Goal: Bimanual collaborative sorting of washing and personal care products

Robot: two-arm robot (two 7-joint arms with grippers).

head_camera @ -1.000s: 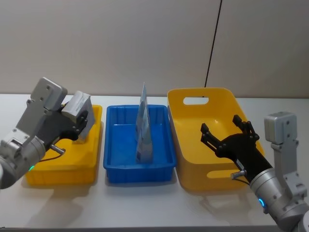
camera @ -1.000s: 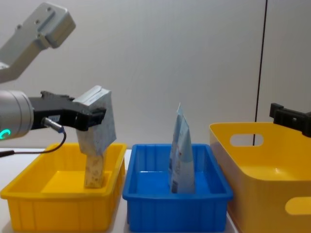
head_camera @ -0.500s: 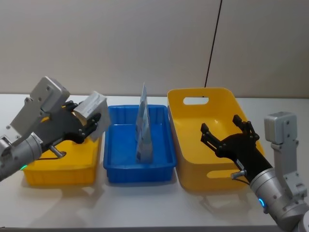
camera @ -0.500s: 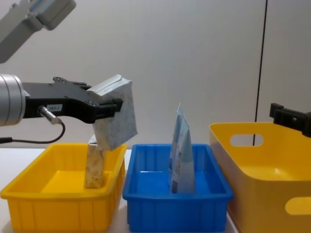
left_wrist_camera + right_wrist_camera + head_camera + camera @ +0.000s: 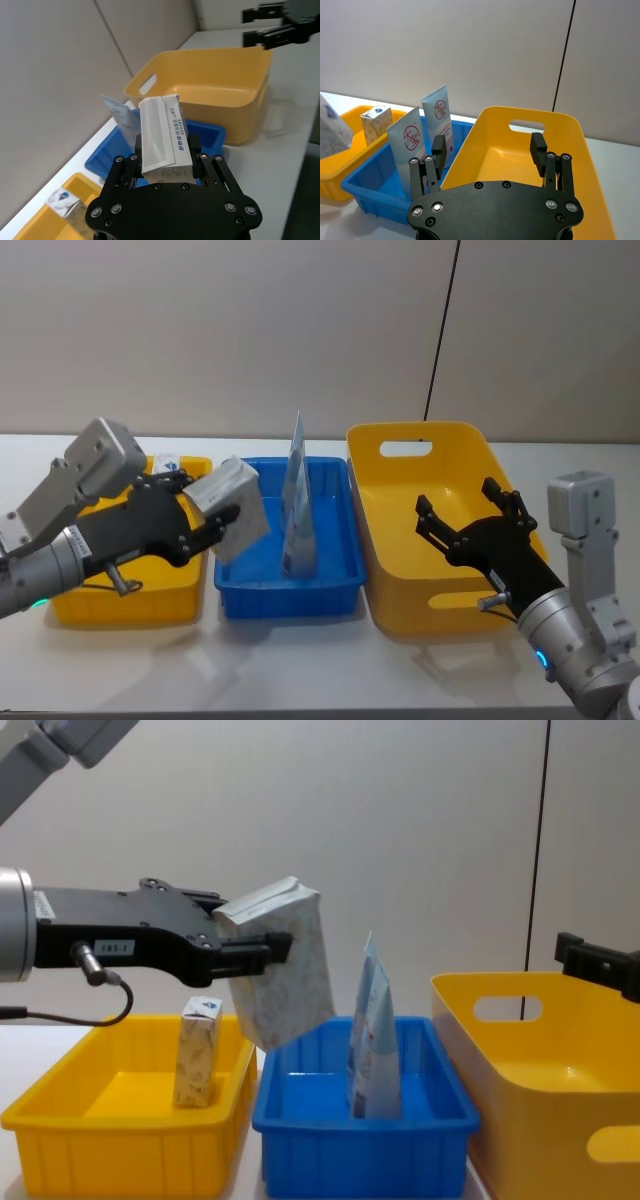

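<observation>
The left gripper has its fingers clenched on a beige speckled, white-topped pack, held tilted above the blue bin's left rim. The right gripper hovers over the large yellow bin, fingers spread.

A plain pale wall — one thin dark line running down it — behind a white table
</observation>
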